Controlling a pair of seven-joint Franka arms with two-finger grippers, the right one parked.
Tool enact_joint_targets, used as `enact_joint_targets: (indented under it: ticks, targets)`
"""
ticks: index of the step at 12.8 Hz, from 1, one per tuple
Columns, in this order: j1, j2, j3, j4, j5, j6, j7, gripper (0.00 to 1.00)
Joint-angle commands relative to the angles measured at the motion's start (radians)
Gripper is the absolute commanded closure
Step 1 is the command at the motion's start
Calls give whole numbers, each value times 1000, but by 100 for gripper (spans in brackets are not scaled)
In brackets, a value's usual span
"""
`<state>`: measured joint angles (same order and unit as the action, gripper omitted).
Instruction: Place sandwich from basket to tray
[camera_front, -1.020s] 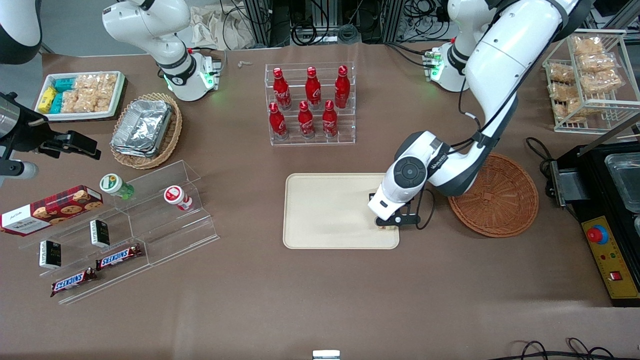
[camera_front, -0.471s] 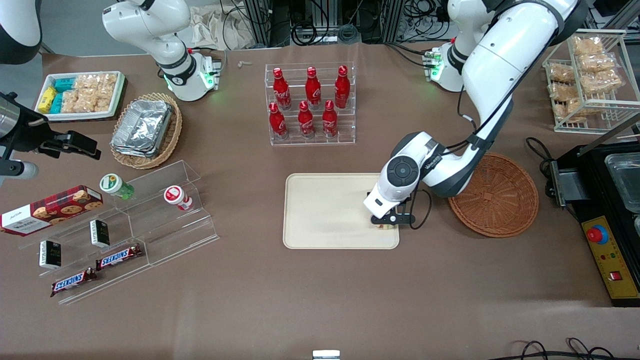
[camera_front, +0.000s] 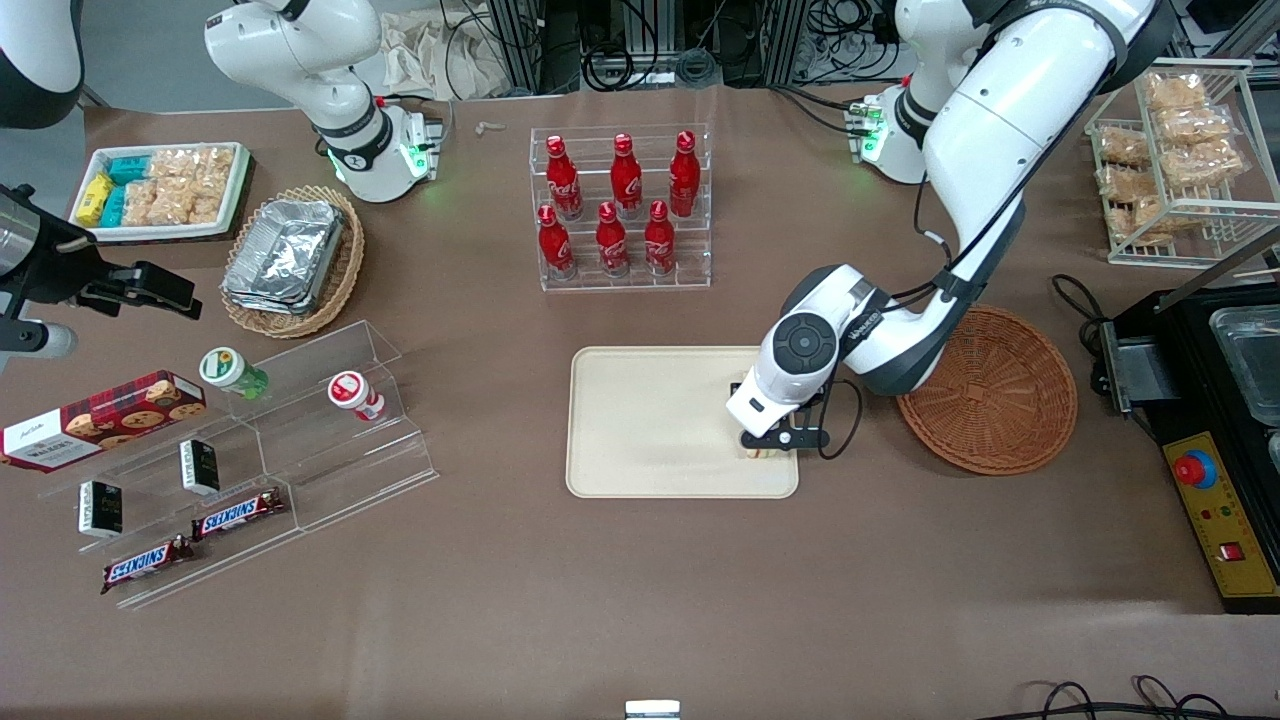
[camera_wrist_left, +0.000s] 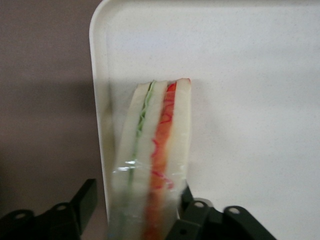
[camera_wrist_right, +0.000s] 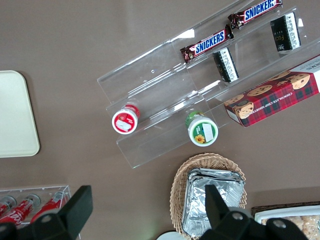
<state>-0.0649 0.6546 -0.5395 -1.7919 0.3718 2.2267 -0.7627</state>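
Here, the sandwich (camera_wrist_left: 152, 160) is seen standing on its edge on the cream-beige tray (camera_wrist_left: 240, 90), just inside the tray's rim at a rounded corner, with its green and red filling layers turned toward the wrist camera. The gripper (camera_wrist_left: 132, 212) is placed around the sandwich's nearer end; its two black fingers (camera_wrist_left: 197, 215) are spread, one beside each bread face, and a gap is visible between one finger and the bread.

In the front view, the gripper (camera_front: 768, 445) is lowered over the tray (camera_front: 650, 425) at the corner nearest the camera and toward the working arm's end of the table, and only a sliver of the sandwich (camera_front: 762, 453) is shown beneath it. The reddish-brown wicker basket (camera_front: 990, 390) is set beside the tray, toward the working arm's end. Farther from the camera, a clear rack of red bottles (camera_front: 620, 205) is seen.
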Motion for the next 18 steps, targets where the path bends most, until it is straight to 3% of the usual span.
enact_joint_targets:
  ticks: [1, 6, 12, 18]
  targets:
    - [3, 2, -22, 26, 25, -4, -30, 1]
    - [20, -104, -34, 19, 7, -53, -78, 0]
    - [34, -278, -25, 16, -125, -102, -72, 1]
    - [-7, -499, 180, 20, -388, -306, 192, 0]
